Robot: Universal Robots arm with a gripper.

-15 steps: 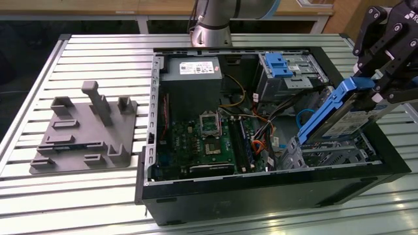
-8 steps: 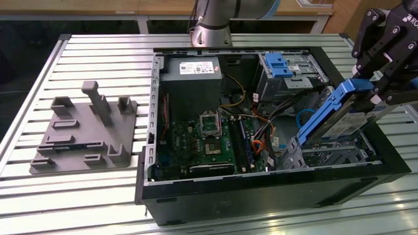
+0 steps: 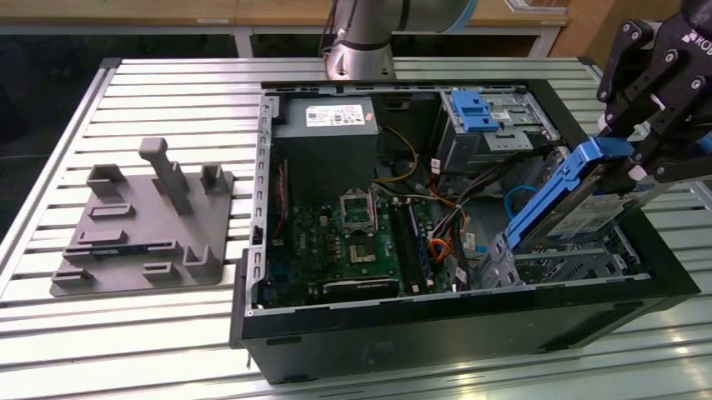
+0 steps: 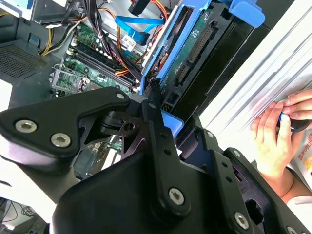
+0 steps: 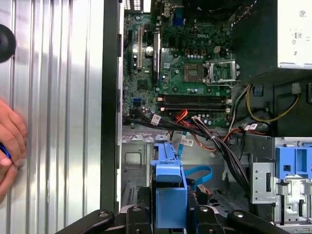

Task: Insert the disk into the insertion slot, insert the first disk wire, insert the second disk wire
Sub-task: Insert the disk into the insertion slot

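The disk (image 3: 569, 202), a grey drive in a bright blue caddy, hangs tilted above the front corner of the open computer case on the exterior view's right. My gripper (image 3: 629, 150) is shut on its upper end. The disk's lower end sits just over the insertion slot (image 3: 569, 263), a silver perforated cage; I cannot tell whether they touch. In the second wrist view the disk's (image 4: 194, 45) green circuit side faces the camera beyond my black fingers (image 4: 157, 127). In the first wrist view the caddy's blue end (image 5: 169, 191) sits between the fingers (image 5: 134, 215). A loose blue flat cable (image 5: 200, 173) lies beside the cage.
A taller grey bay with a blue tab (image 3: 485, 115) stands at the case's back. The motherboard (image 3: 358, 242) and power supply (image 3: 325, 117) fill the case's left side. A grey fixture plate (image 3: 145, 225) lies on the slatted table. A person's hand (image 4: 279, 130) rests outside the case.
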